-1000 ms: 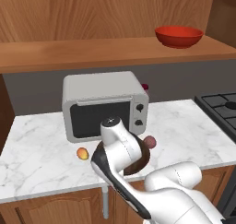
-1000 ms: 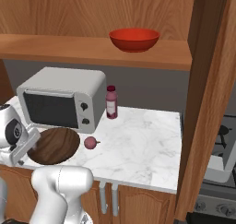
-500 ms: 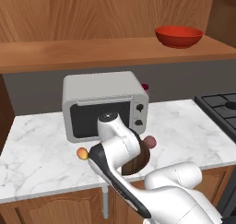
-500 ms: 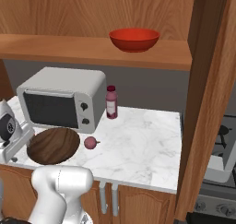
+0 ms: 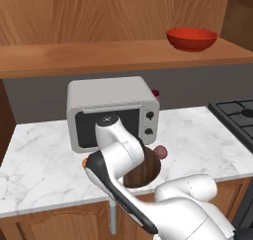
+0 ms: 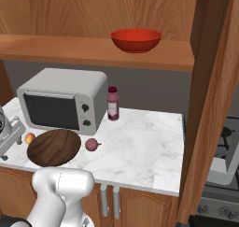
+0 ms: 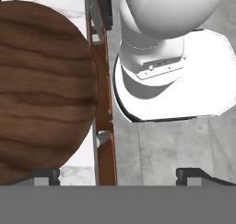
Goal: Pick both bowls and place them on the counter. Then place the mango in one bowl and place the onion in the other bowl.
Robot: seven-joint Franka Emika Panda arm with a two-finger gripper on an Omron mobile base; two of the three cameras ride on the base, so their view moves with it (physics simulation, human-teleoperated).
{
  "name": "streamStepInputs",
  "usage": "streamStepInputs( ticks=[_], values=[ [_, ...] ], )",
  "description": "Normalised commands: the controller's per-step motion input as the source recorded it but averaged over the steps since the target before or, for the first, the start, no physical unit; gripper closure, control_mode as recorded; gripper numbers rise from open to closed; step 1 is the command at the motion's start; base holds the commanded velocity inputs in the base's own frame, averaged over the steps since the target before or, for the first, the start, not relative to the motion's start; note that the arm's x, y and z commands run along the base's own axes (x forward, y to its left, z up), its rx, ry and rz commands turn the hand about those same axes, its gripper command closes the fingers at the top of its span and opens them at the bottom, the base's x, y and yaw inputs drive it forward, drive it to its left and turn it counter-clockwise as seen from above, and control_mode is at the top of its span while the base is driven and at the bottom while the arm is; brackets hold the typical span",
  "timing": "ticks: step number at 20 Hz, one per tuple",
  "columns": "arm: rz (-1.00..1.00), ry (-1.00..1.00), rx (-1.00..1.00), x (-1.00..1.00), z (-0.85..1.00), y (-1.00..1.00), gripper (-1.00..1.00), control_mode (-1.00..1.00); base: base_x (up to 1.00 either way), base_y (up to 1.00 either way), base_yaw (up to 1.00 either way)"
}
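The gripper (image 7: 117,173) hangs with its jaws spread wide and nothing between them, over the counter's (image 6: 140,146) front edge beside the brown bowl (image 6: 54,147). That bowl sits on the counter in front of the microwave (image 6: 63,100). The mango (image 6: 29,138) lies just left of the brown bowl, the onion (image 6: 91,145) just right of it. The red bowl (image 6: 136,39) rests on the shelf (image 6: 93,51) above the microwave.

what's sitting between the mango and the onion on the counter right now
The brown wooden bowl, seen in the right base view: mango at its left edge, onion just off its right.
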Motion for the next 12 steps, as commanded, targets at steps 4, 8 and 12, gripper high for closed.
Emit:
streamStepInputs(
  ticks=[4,8,12],
  values=[
    [0.0,0.0,0.0,0.0,0.2,0.22,-1.0,-1.0,0.0,0.0,0.0],
    [0.0,-0.03,-0.01,-0.03,0.31,0.04,-1.0,-1.0,0.0,0.0,0.0],
    [-0.02,-0.13,-0.02,-0.09,0.42,0.0,-1.0,-1.0,0.0,0.0,0.0]
  ],
)
